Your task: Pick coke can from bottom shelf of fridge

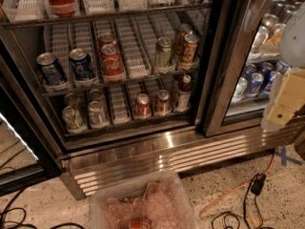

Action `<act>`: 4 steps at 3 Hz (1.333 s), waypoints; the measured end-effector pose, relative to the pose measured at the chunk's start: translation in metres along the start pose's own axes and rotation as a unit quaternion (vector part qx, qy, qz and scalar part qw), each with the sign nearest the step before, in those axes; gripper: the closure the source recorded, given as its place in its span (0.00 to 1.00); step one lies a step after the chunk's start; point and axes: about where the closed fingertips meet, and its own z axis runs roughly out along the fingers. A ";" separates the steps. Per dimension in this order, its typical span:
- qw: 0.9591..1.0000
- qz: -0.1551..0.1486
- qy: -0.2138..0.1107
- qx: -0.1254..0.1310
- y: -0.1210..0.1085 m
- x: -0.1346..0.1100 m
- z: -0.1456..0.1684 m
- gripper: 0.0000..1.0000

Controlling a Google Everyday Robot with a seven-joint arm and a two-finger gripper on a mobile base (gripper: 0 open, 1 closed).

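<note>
Foreground, bottom centre: a clear plastic bin of crumpled clear material stands on the speckled floor, with a small red can at its near edge. An orange cable and black cables trail across the floor at lower right.

At the right edge, mid-height, the cream-coloured gripper hangs in front of the adjoining glass-fronted unit, well apart from the cans. I cannot tell whether it is open or closed, and it holds nothing visible.

Behind the bin is the ribbed stainless-steel base of the fridge, whose door is open. On the bottom shelf, the coke can stands upright near the centre. Just beside it on the right is a darker brownish-red can, then a small bottle. Four silver cans stand to the left.

One rack up are two blue Pepsi cans, red Coca-Cola cans, a green can and orange-brown cans.
</note>
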 end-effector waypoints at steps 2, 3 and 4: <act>1.000 -0.007 -0.003 0.002 0.002 -0.003 0.010 0.00; 1.000 0.000 -0.017 -0.003 0.009 -0.006 0.043 0.00; 0.999 0.021 -0.041 0.000 0.013 -0.013 0.087 0.00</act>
